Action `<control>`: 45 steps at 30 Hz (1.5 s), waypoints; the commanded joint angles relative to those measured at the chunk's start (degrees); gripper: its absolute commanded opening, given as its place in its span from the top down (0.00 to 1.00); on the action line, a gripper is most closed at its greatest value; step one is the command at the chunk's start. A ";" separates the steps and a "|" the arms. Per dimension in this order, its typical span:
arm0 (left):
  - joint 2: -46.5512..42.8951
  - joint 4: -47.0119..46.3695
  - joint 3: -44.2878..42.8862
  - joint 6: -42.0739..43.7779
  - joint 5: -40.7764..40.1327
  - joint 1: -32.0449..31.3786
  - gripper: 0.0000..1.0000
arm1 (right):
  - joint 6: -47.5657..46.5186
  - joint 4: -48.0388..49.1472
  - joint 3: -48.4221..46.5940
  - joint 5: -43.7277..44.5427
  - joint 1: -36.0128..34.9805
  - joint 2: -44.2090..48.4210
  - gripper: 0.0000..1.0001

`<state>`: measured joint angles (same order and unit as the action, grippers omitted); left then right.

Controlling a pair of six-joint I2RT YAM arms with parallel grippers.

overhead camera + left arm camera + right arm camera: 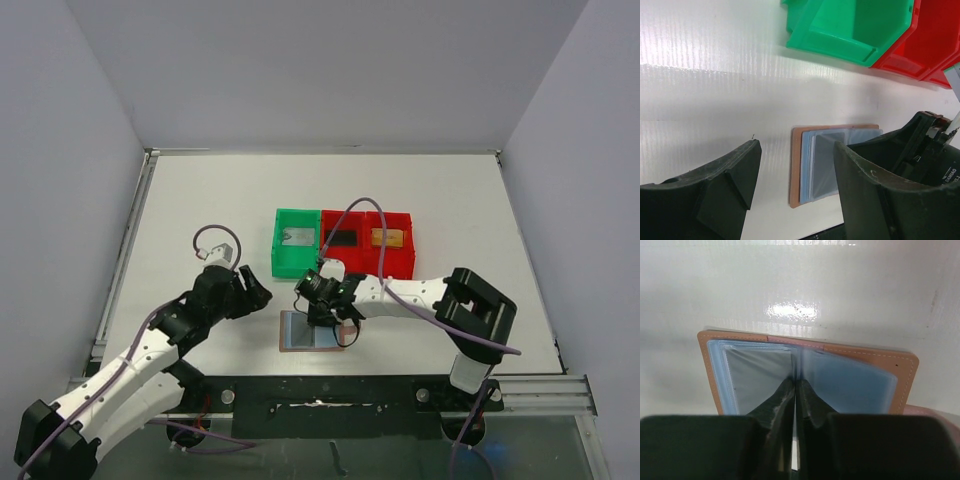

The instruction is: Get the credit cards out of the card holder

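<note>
- Tan leather card holder [298,333] lies open on the white table [180,200], near the arms' edge, with its clear bluish sleeves facing up.
- Right gripper [794,385] is down on the holder, its fingers squeezed almost together at the central fold (whether a card or only a sleeve sits between them, I cannot tell).
- Left gripper [797,150] hangs just left of the holder, jaws wide apart, holding nothing.
- Three credit cards lie outside the holder: a silver-grey card [297,237] in the green bin [281,262], and a black card [341,239] and a gold-tan card [388,237] in the two red bins [365,266] beside it.
- A greyish rectangle shows through the left sleeve in the right wrist view; card or plastic is unclear.
</note>
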<state>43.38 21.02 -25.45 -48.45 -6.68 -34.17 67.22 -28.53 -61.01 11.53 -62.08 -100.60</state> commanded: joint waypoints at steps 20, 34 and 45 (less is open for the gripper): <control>13.82 -21.45 2.07 -1.33 21.19 -4.09 0.58 | 6.58 39.33 33.18 -13.02 8.52 13.10 1.00; 21.55 -25.62 3.85 -4.16 21.42 -7.27 0.59 | 8.01 39.79 34.72 -12.93 8.83 11.78 1.00; 24.43 -28.34 3.74 -4.97 21.30 -9.66 0.65 | 8.31 40.73 34.47 -13.44 8.87 10.26 1.00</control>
<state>68.07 -3.05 -21.12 -52.86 14.20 -43.09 76.23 16.51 -27.88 -3.99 -53.28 -88.01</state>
